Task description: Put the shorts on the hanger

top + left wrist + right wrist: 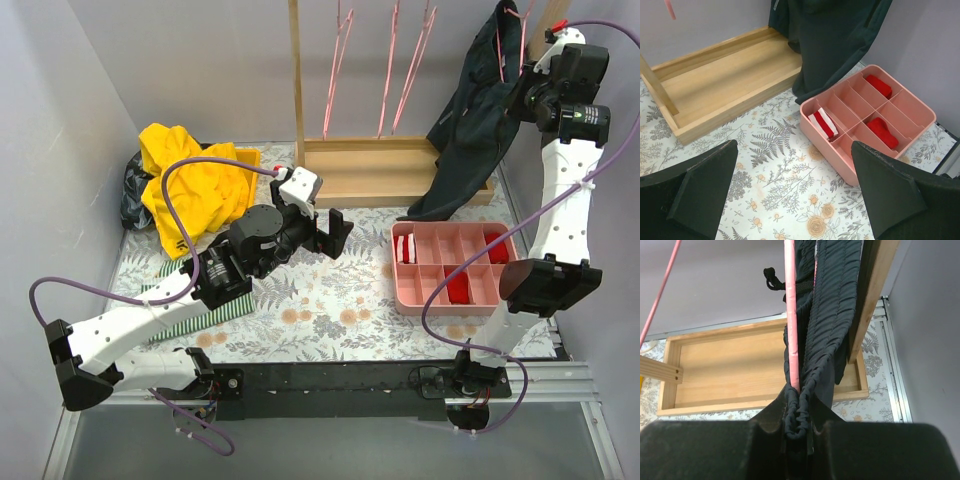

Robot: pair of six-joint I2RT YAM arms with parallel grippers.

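The dark shorts [470,130] hang from a pink hanger [500,45] at the right end of the wooden rack, their lower end draped onto the rack's base. My right gripper [522,92] is raised beside them and shut on the shorts' gathered waistband [801,415], with the pink hanger wire [791,325] running down into the same pinch. My left gripper [338,232] is open and empty, high over the floral table between the rack base and the pink tray; its black fingers [700,185] frame bare cloth. The shorts' lower part shows in the left wrist view [832,40].
Three more pink hangers [388,70] hang on the wooden rack [296,70], whose base box [380,170] sits at the back. A pink divided tray [450,300] with red items lies right of centre. A yellow garment [195,185] and a green-striped cloth [200,318] lie left.
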